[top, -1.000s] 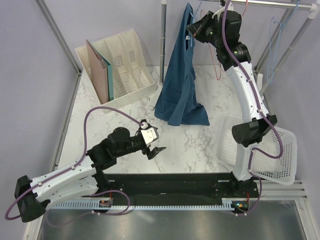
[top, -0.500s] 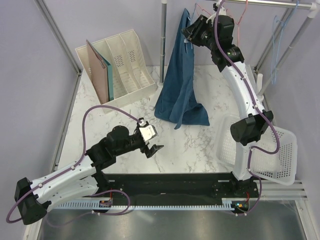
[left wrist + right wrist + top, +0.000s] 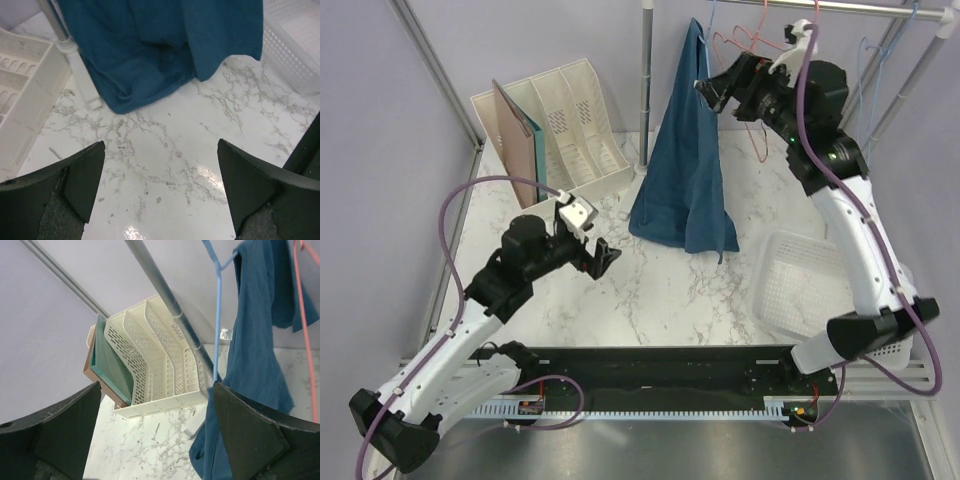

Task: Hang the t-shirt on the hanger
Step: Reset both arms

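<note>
The dark teal t-shirt (image 3: 685,160) hangs from the rail, with its hem bunched on the marble table. The thin light-blue hanger (image 3: 218,305) runs into its neck opening; most of its wire is hidden inside the cloth. My right gripper (image 3: 717,94) is up by the shirt's top right edge, open and holding nothing. In the right wrist view the gripper (image 3: 156,387) has its right finger close to the t-shirt (image 3: 255,340). My left gripper (image 3: 604,254) hovers open over the table, left of the shirt's hem. The left wrist view shows the gripper (image 3: 161,145) empty and the t-shirt (image 3: 165,45) ahead.
A cream file rack (image 3: 560,120) holding teal and brown folders stands at the back left. The rail's upright post (image 3: 646,80) is just left of the shirt. Pink-red hangers (image 3: 742,42) and spare light-blue ones (image 3: 868,70) hang on the rail. A white basket (image 3: 800,290) sits at the right.
My right gripper has opened, let go of the shirt's top and drawn back to the right. The left arm has swung further out over the table. The shirt stays hanging.
</note>
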`<state>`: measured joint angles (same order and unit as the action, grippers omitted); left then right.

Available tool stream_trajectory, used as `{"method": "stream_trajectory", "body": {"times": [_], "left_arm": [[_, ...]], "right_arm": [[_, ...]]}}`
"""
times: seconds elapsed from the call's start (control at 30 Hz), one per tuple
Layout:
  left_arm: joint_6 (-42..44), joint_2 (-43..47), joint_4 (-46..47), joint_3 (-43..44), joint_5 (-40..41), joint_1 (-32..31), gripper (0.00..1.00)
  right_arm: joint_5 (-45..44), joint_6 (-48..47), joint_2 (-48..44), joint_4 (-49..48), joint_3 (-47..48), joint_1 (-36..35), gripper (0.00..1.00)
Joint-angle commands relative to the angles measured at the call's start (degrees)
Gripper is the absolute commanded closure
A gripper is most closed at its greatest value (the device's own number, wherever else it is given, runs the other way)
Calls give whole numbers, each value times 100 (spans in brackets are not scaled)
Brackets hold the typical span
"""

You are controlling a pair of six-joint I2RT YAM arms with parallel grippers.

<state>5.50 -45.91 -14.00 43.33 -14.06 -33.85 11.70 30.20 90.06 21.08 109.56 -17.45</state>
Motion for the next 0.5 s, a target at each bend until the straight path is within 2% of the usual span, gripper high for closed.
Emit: {"method": "stream_trajectory", "body": {"times": [0.0, 0.03, 0.07, 0.1, 0.23, 0.33, 0.37, 0.47], "left_arm": [[-506, -347, -1049, 964, -124, 544, 1], [-480, -540, -1322, 1471, 16, 572, 1], [-384, -881, -1942, 1737, 305, 581, 1], [-331, -1024, -2123, 1949, 299, 764, 1], [152, -1270, -2878, 2792, -464, 1266, 1], [320, -1613, -3529, 3110, -221, 1328, 1], [172, -1675, -3644, 3111, 155, 1345, 1], [22, -1650, -3891, 2893, 404, 1451, 1]], "right_arm": [[-309, -926, -1050, 53, -566, -21, 2], [-292, -1311, -1209, 89, -689, -21, 2], [-239, -1462, -1550, 107, -960, -21, 2], [-195, -1655, -1727, 211, -1093, -21, 2], [234, -2499, -2475, 904, -1647, -13, 2], [771, -3422, -3046, 1626, -2104, -21, 2], [859, -3754, -3352, 1784, -2358, -21, 2], [965, -4099, -3888, 2320, -2876, -21, 2]]}}
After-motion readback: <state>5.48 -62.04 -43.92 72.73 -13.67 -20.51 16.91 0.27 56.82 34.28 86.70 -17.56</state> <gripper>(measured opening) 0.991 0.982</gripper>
